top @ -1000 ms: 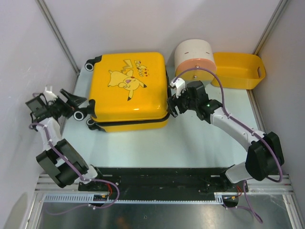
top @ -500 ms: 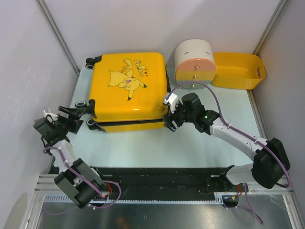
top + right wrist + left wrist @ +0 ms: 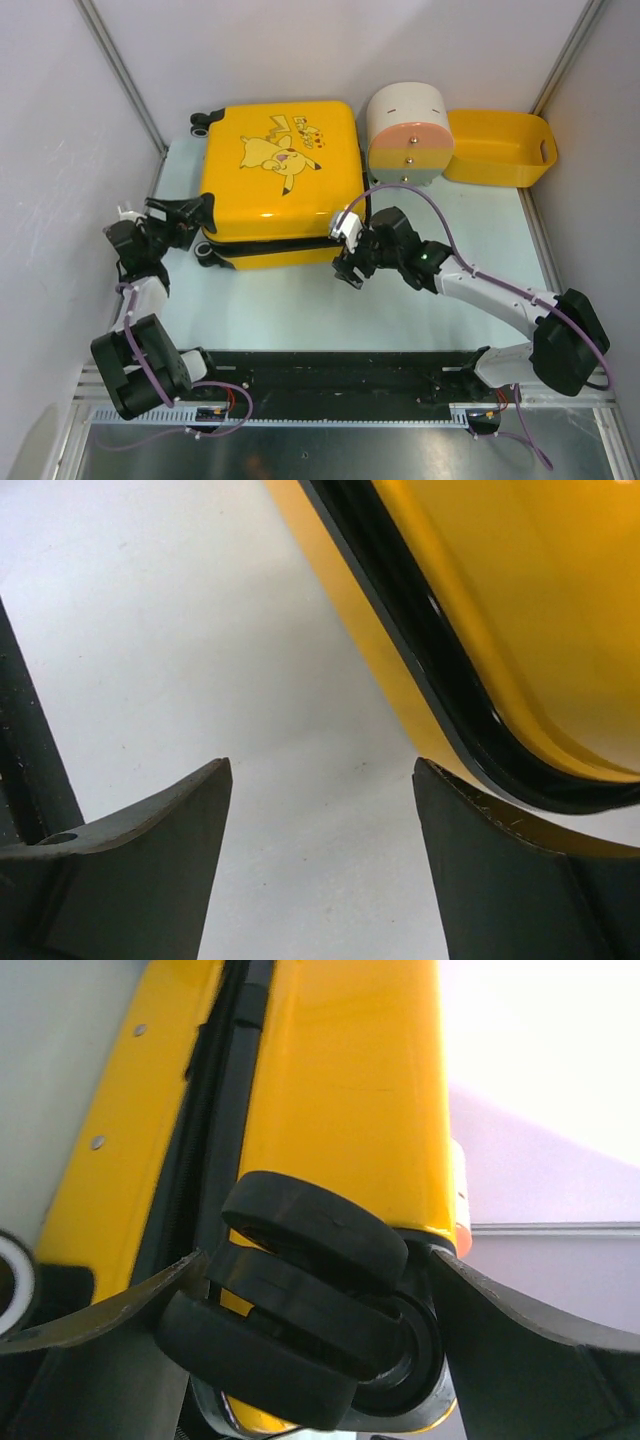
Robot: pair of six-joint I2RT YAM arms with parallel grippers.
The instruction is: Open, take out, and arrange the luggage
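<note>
Luggage (image 3: pixel 280 185) lying flat and shut at the back-left of the table (image 3: pixel 300 300), so the inside is hidden.
The round box (image 3: pixel 408 135) covers the left end of the yellow basket (image 3: pixel 505 150). The left gripper (image 3: pixel 188 215) has its fingers spread either side of a black wheel (image 3: pixel 300 1300), can't tell if they touch it. The right gripper (image 3: pixel 345 258) is spread wide at the luggage's near right corner, gripping nothing.

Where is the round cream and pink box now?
In the top view, the round box stands at the far side of the table, right of centre, between the yellow suitcase and the yellow basket.
</note>
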